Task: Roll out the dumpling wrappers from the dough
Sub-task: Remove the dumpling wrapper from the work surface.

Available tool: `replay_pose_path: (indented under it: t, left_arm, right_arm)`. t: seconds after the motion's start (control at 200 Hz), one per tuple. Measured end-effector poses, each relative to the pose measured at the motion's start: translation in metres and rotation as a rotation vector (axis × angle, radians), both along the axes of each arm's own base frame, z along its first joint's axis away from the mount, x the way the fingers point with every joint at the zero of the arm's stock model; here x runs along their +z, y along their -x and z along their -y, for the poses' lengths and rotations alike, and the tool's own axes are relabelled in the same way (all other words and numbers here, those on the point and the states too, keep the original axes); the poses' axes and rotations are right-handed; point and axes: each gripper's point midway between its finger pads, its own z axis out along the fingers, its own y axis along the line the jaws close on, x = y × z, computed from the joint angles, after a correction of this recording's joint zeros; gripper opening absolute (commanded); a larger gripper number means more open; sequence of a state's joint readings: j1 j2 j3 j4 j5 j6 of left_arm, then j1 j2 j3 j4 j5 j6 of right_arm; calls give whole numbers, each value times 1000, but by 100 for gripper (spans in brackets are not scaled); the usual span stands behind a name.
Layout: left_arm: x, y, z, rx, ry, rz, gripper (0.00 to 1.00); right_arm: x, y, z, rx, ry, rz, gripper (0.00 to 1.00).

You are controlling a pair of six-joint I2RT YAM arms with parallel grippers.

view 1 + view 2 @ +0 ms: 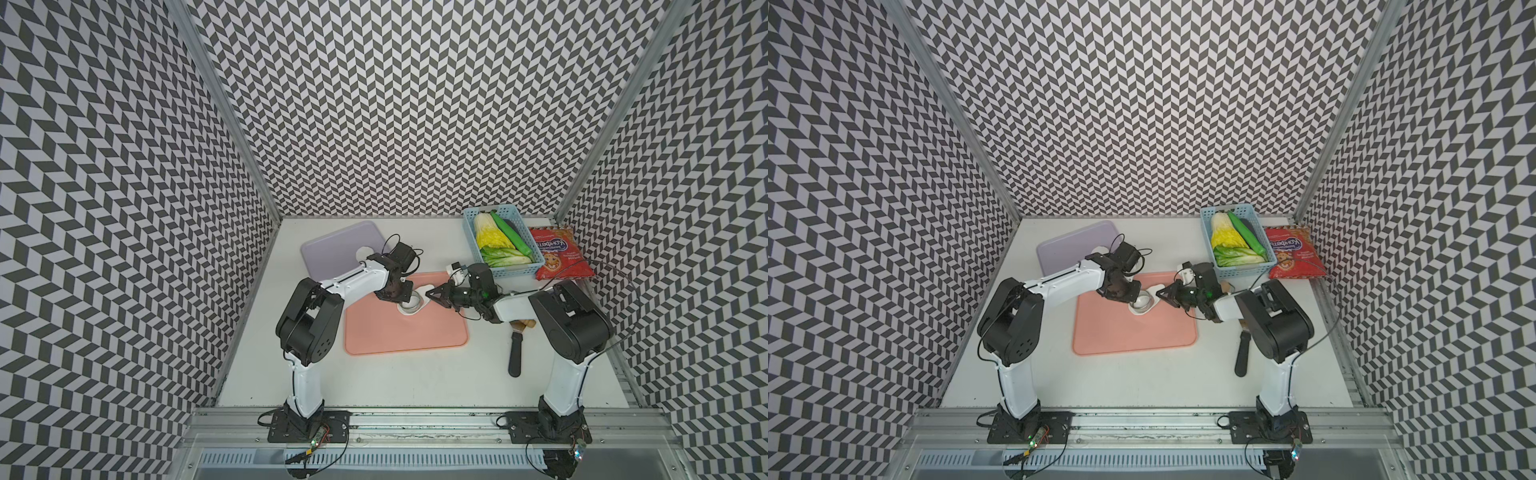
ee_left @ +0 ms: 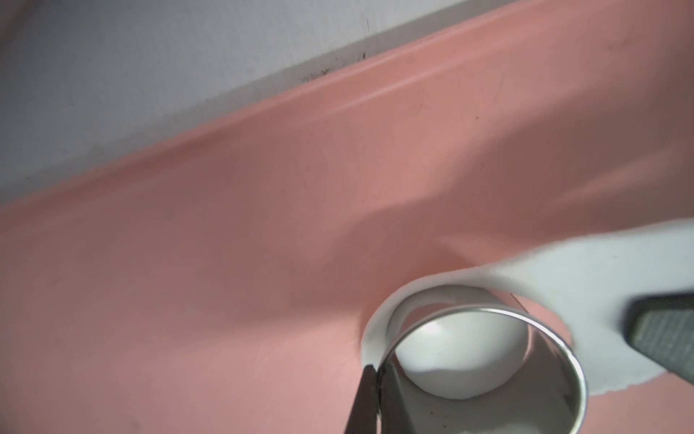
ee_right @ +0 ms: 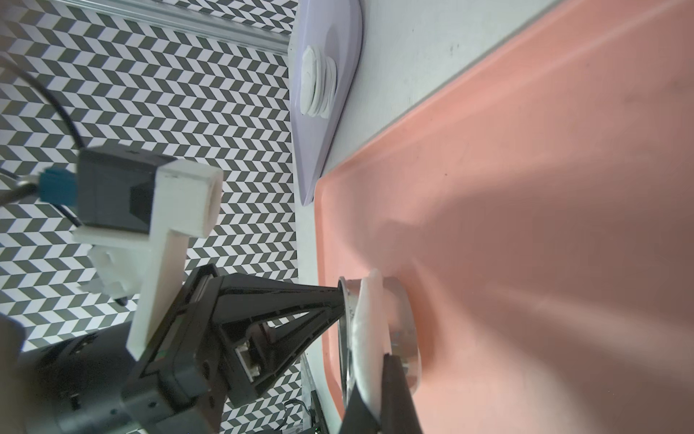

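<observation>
Left arm (image 1: pixel 357 278) and right arm (image 1: pixel 513 306), white tubular links, bulky black joints, thin black cables (image 3: pixel 62 114) looping at wrists, black triangular fingers (image 3: pixel 281 291), screwed black base plates (image 1: pixel 336 424)

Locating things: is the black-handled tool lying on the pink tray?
No, the tool lies on the table, beside the pink tray.

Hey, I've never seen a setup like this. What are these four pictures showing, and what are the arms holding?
Two robot arms stand at a white table. Two pictures look down from overhead; two come from cameras on the wrists. The left gripper is shut on a steel ring cutter on a pink tray, white dough around it. The right gripper pinches that dough's edge. Round wrappers are stacked on a lilac tray. A vegetable basket, a red snack packet and a black-handled spatula lie aside.
</observation>
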State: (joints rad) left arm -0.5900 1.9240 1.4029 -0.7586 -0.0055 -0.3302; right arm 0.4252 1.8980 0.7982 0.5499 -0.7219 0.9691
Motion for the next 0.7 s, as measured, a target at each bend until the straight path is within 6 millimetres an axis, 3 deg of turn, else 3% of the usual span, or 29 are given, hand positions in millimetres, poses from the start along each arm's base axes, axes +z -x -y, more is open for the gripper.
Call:
replay_pose_path:
  t: [0.145,0.305,0.696]
  left_arm:
    - [0,1,0,-1,-4,-2,0]
    - [1,1,1,-1,-2,-1,0]
    - [3,0,4,-1,11,-1,4]
  right_arm:
    - [3,3,1,2,-8,15,0]
    - [22,3,-2,21,-45,70,0]
    - [49,8,-25,108,-104,132,0]
